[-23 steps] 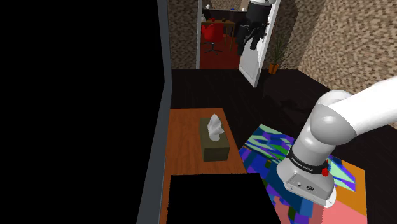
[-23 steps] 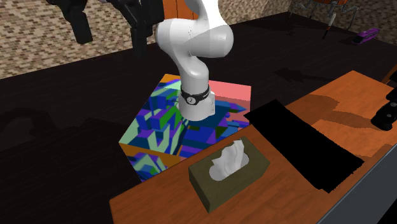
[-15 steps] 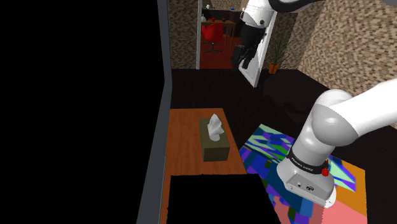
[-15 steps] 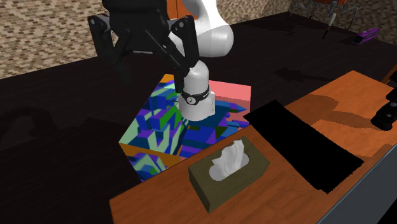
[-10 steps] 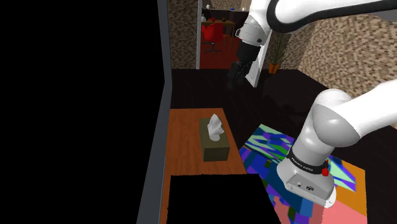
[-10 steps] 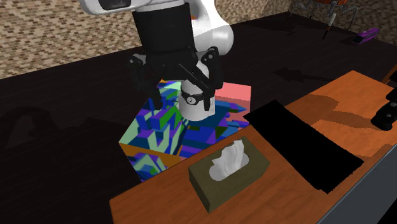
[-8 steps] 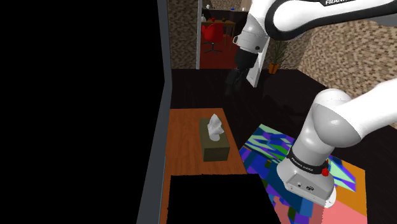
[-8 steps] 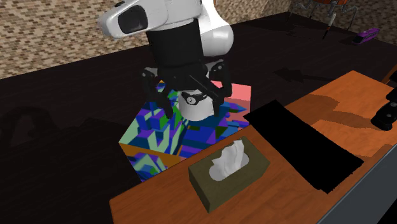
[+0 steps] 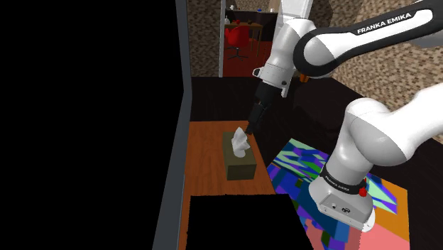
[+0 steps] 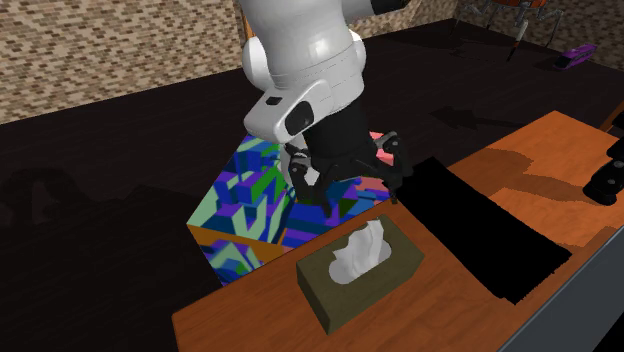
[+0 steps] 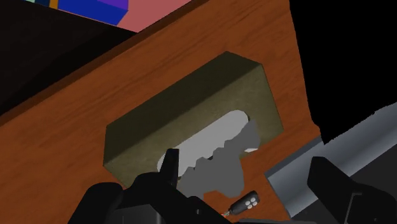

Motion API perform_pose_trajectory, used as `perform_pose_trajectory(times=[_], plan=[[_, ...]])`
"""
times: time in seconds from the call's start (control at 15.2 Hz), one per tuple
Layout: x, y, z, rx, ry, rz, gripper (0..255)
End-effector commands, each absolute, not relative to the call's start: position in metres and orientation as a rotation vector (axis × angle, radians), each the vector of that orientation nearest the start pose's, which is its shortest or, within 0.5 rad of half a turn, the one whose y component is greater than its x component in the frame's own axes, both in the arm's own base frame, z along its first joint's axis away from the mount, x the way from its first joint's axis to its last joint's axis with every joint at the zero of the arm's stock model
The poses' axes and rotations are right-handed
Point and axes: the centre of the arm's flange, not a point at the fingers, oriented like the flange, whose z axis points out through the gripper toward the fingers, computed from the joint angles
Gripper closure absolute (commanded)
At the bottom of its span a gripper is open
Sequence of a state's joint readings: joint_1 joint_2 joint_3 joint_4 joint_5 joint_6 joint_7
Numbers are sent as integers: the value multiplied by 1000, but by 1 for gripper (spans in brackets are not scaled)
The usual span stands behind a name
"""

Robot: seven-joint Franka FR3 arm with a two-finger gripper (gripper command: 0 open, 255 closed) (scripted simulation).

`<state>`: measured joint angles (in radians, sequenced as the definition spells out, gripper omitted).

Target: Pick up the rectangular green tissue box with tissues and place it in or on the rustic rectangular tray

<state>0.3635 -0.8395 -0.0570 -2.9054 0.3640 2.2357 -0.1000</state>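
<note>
- Over the wooden counter point(image 9: 206, 167), the pincer point(image 9: 250, 129) hangs just above the tissue box point(image 9: 239, 162) with its fingers spread wide and nothing between them. I judge this to be the approach before a grasp.
- That box is a dull olive green and lies flat on the counter, near the edge by the bright patchwork block point(image 10: 250, 210). A pale tissue point(image 10: 358, 252) tufts up from its top slot (soft stuff, no use as a handle), so the wide spread probably serves to straddle the firm sides.
- From the wrist, the box point(image 11: 191, 121) sits ahead of the pincer point(image 11: 249, 175) rather than between the fingers. It looks not yet centred, and a small sideways correction seems needed before it drops.
- On the near side of the box in the wrist view lies a small dark remote point(image 11: 245, 205), apart from it.
- Beside the box, on the second exterior view's right, a flat black rectangle point(image 10: 480, 235) covers part of the counter. Whether it is the tray, I cannot tell.
</note>
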Motion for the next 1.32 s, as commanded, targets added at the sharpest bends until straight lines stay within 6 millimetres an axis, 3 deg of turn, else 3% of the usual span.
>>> perform_pose_trajectory(times=[0.0,0.46,0.99,1.06,1.25], plan=[[282,114,396,-2730,-324,-172,0],[285,130,360,-2730,-324,-172,0],[285,130,360,-2730,-324,-171,0],[285,130,360,-2730,-324,-171,255],[285,130,360,-2730,-324,-171,255]])
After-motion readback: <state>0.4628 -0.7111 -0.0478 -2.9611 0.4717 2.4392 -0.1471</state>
